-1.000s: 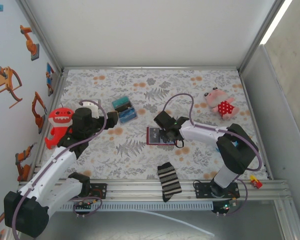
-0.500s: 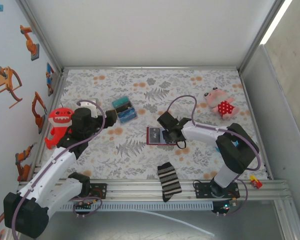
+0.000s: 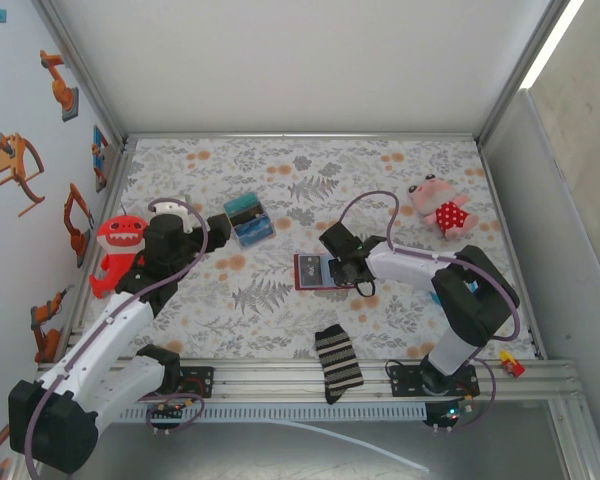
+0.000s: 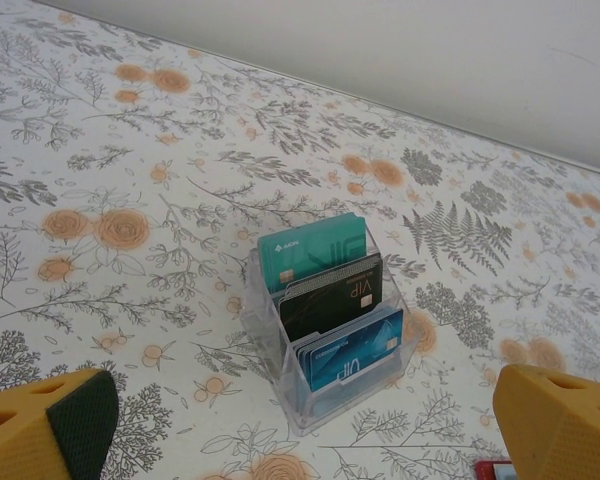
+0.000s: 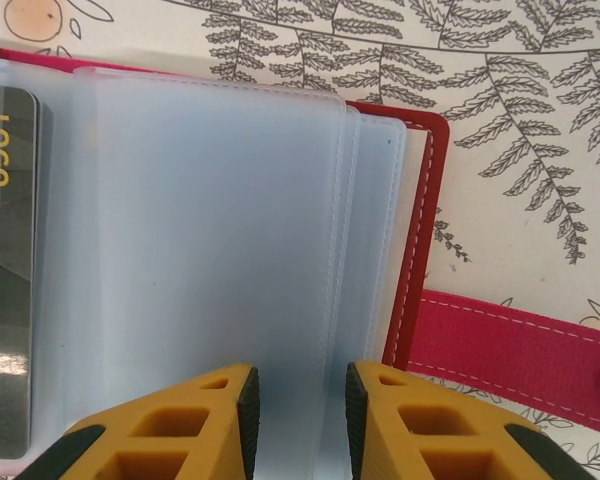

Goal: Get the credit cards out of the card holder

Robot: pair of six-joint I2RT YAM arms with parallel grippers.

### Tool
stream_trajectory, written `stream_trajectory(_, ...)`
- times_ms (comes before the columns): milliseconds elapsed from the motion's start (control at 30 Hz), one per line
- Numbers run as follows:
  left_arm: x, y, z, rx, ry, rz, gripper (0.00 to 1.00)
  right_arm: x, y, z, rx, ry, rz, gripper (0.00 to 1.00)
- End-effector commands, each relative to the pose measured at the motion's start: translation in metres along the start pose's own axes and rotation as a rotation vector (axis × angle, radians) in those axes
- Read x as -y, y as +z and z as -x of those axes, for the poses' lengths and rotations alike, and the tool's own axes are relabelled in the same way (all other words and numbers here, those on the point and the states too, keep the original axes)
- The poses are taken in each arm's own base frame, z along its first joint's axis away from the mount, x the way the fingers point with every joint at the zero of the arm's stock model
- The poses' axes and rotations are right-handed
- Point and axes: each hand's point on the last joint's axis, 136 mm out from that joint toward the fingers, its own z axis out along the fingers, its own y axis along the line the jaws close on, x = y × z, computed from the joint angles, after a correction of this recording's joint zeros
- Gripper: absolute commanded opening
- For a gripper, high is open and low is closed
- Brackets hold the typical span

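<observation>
The card holder, a dark-red wallet, lies open on the table with its blue-grey pockets up and its red snap tab to the right. One dark credit card marked LOGO sits in a left pocket. My right gripper is low over the pockets. Its jaws stand a little apart over a pocket seam, with nothing pinched between them. My left gripper is wide open just short of a clear stand. Its yellow fingertips show at both bottom corners.
The clear stand holds teal, black and blue cards upright. A red shark toy lies at the left edge, a pink plush at the back right, and a striped sock near the front rail.
My right gripper has slid slightly to the right over the open wallet. My left wrist has drifted slightly left. Neither gripper's opening has visibly changed.
</observation>
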Motion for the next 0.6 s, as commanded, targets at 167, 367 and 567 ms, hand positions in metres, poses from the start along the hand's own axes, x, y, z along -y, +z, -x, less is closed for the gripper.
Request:
stream_trajectory(167, 0.001, 0.0, 0.014, 0.05, -0.041, 0.008, 0.97, 0.005, -0.018, 0.006, 0.036, 0.006, 0.004, 0.29)
stream_trajectory(367, -0.002, -0.003, 0.016, 0.07, -0.065, 0.015, 0.97, 0.013, -0.037, 0.014, 0.077, 0.006, -0.023, 0.31)
stream_trajectory(567, 0.0, -0.003, 0.013, 0.033, -0.057, 0.014, 0.97, 0.016, -0.062, 0.024, 0.13, 0.027, -0.009, 0.4)
